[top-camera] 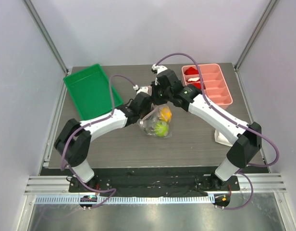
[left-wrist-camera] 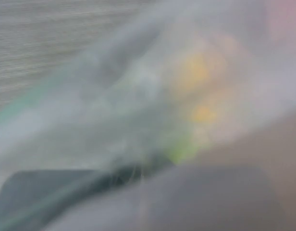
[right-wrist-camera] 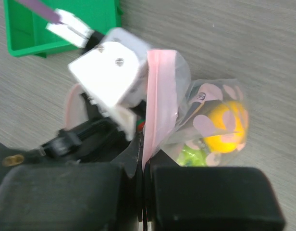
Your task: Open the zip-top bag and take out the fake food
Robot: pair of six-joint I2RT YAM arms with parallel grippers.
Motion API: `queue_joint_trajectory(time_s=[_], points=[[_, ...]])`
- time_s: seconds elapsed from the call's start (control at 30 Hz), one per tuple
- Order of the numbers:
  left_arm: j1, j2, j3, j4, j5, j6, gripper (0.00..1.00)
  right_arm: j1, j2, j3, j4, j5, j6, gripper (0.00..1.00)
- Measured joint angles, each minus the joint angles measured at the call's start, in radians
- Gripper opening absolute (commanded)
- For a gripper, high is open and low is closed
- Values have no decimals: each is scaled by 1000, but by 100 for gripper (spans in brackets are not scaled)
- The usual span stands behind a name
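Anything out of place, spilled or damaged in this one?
Nothing spilled or damaged. The yellow-orange fruit and green fruit are inside the bag, with the right gripper shut on its pink strip. One oddity: the left wrist view is a blur, plastic apparently against the lens.

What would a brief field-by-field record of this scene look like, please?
bag: clear with a pink zip strip, centre, between the grippers
contents: green fruit and orange fruit, both inside
right gripper: shut on the bag's pink strip
left gripper: shut at the bag, opposite side
green tray: far left
pink tray: far right, red-and-white pieces in it
progress: fruit not yet removed
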Motion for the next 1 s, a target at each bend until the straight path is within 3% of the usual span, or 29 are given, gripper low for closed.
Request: queue_joint_trajectory(time_s=[0.4, 0.57, 0.7, 0.8, 0.93, 1.0], points=[[-151, -310, -78, 28, -187, 95, 0, -30, -14, 28, -29, 90, -51, 2], [-159, -349, -104, 45, -271, 105, 0, -50, -18, 28, -47, 90, -52, 2], [-158, -308, -47, -34, -249, 94, 1, -55, -28, 28, -58, 49, -51, 2], [-142, -218, 35, -76, -179, 61, 6, -55, -31, 28, -59, 18, -51, 2], [-86, -144, 33, -109, -80, -19, 24, -55, -32, 19, -57, -31, -46, 1], [-66, -127, 27, -127, -70, -43, 27, -55, -32, 16, -57, -46, -45, 2]])
